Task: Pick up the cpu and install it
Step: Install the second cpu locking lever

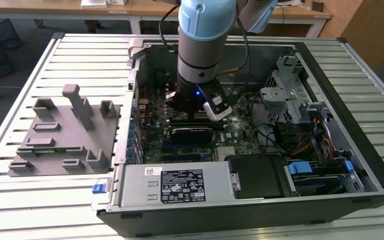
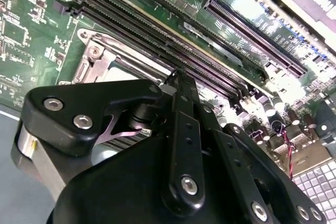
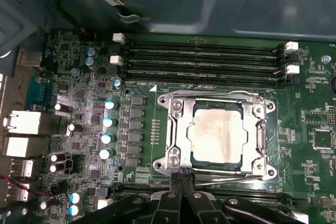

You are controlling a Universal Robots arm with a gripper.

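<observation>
A: Where's the cpu (image 3: 218, 136)?

B: We see it seated in the socket (image 3: 173, 135) on the motherboard (image 3: 89, 124). Silver top plate up, metal frame around it on all sides. It lies flat, square with the frame.

A: Gripper (image 3: 182, 174)?

B: In the first wrist view its fingertips meet in a point just at the socket's edge, beside the cpu. Jaws pressed together, nothing between them. Whether the tips touch the frame, we can't tell.

A: Second wrist view?

B: Same story. We get the black linkage of the gripper (image 2: 173, 77) up close, fingers together, tip over the socket (image 2: 97, 59) corner. A pale patch of the cpu (image 2: 118, 74) peeks past the linkage.

A: Around the socket?

B: Memory slots (image 3: 202, 59) run along one side of it, a second bank on the side where the gripper is. A row of capacitors (image 3: 107, 129) stands near the socket, towards the rear ports.

A: Exterior view?

B: The arm (image 1: 202, 45) reaches straight down into the open case (image 1: 352, 145), wrist over the middle of the board. Blue light on at the wrist. The case lies on its side on the slatted table (image 1: 65, 210). The grey tray (image 1: 62, 135) sits on the table just beside the case, towards the exterior view's left edge. Power supply (image 1: 175, 185) at the case's near edge.
</observation>
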